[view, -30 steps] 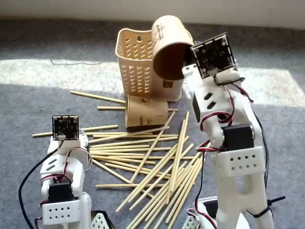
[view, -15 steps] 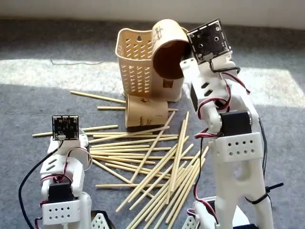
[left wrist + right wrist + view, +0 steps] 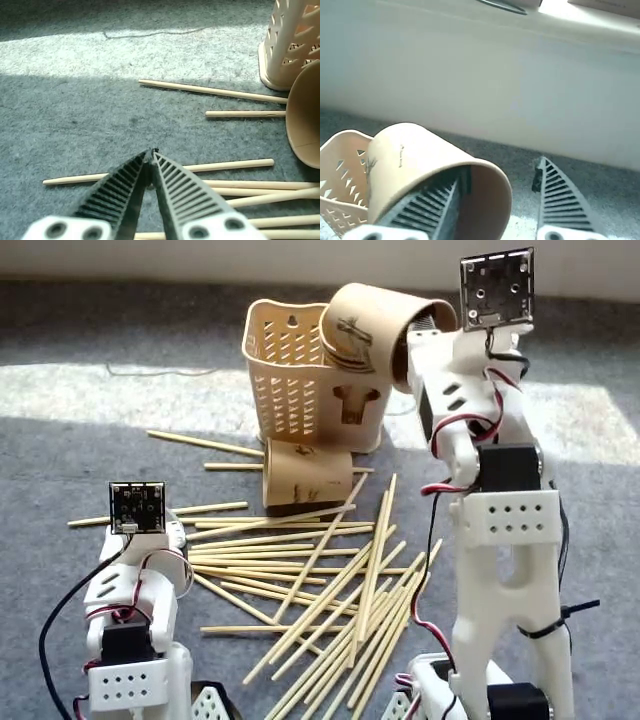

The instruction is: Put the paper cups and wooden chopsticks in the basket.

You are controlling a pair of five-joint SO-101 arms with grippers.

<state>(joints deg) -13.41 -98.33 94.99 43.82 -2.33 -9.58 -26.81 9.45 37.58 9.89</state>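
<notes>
A brown paper cup (image 3: 365, 328) tilts over the far right rim of the cream basket (image 3: 290, 380). My right gripper (image 3: 502, 167) is open. One of its fingers (image 3: 437, 200) is inside the cup (image 3: 415, 155) and the other stands well apart outside it. A second paper cup (image 3: 305, 475) lies on its side on the carpet in front of the basket. Many wooden chopsticks (image 3: 330, 580) are strewn over the carpet between the arms. My left gripper (image 3: 151, 155) is shut and empty, low over the carpet near a chopstick (image 3: 210, 90).
Everything sits on grey carpet (image 3: 120, 455), with a pale wall (image 3: 480, 75) behind the basket. The lying cup (image 3: 305, 120) and the basket (image 3: 295, 40) are beyond my left gripper. A thin cable (image 3: 150, 370) lies left of the basket.
My right arm has swung back to the right. The cup has turned, its mouth now facing the arm, over the basket's rim. The left arm has stayed still.
</notes>
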